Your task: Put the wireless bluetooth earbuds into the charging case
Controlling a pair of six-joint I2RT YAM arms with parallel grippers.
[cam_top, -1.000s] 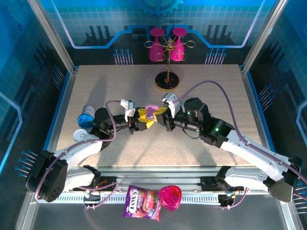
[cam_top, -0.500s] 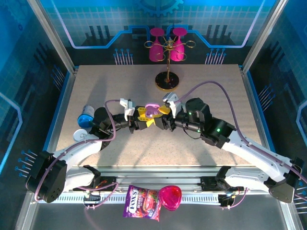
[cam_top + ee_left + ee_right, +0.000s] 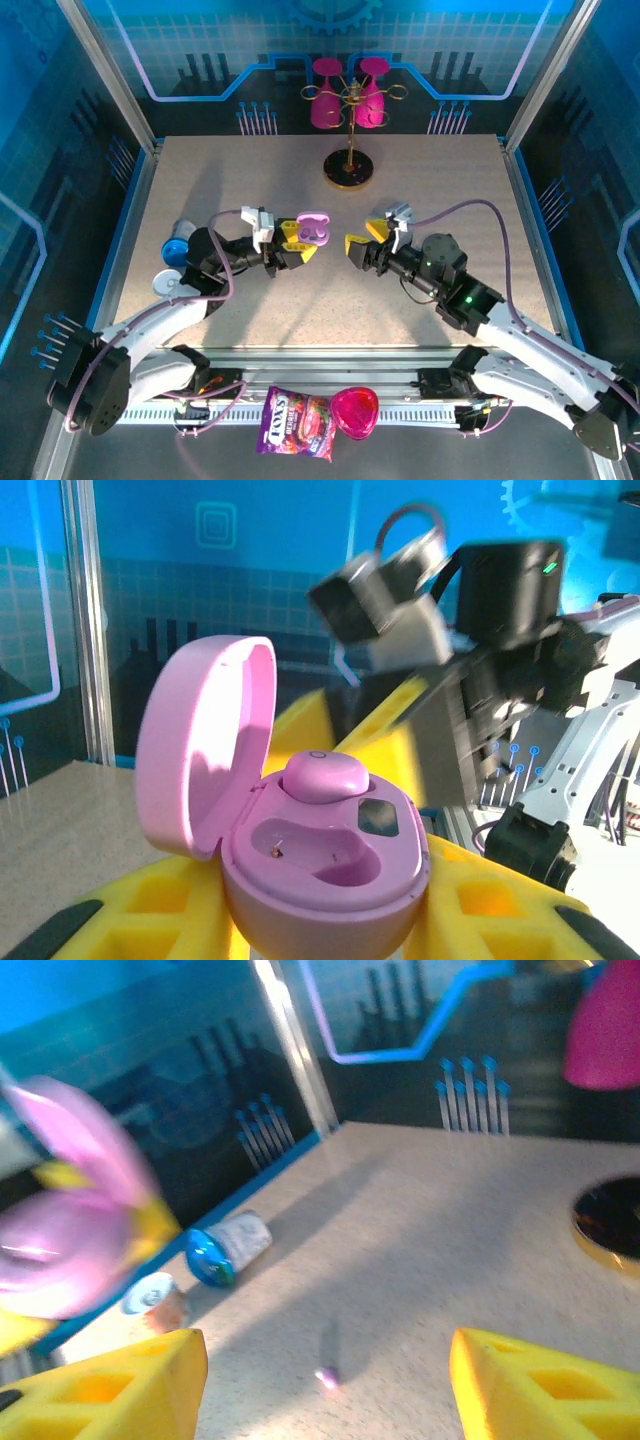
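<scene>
— Plenty of free tabletop noted around the arms?
— Yes. Found bare table (image 3: pixel 440 180) across the middle and right. Met clutter only along the edges: a blue-capped bottle (image 3: pixel 178 245) lying near the left rim, a small round tub (image 3: pixel 168 283) just beside it, and a gold stand (image 3: pixel 350 165) with two pink glasses (image 3: pixel 325 105) at the far edge.
— And between the grippers?
— Saw an open gap. Caught the left gripper (image 3: pixel 298 245) and the right gripper (image 3: pixel 367 237) facing each other above the table, apart, not touching.
— Fingers?
— Found the left pair clamped on the charging case (image 3: pixel 330 870), gripping its base from both sides. Found the right pair spread wide, holding nothing.
— Checked inside the case?
— Did. Saw the lid (image 3: pixel 200 740) swung up, counted one lilac earbud (image 3: pixel 325 775) seated in the far pocket, and saw the near pocket (image 3: pixel 310 855) bare. Spotted a tiny lilac speck (image 3: pixel 326 1375) on the table below the right fingers; could not tell whether a bud.
— Any writing?
— Read "FOX'S" on the sweet bag (image 3: pixel 295 420) lying on the front rail, beside a pink heart-shaped thing (image 3: pixel 355 412). Could not read the smaller print.
</scene>
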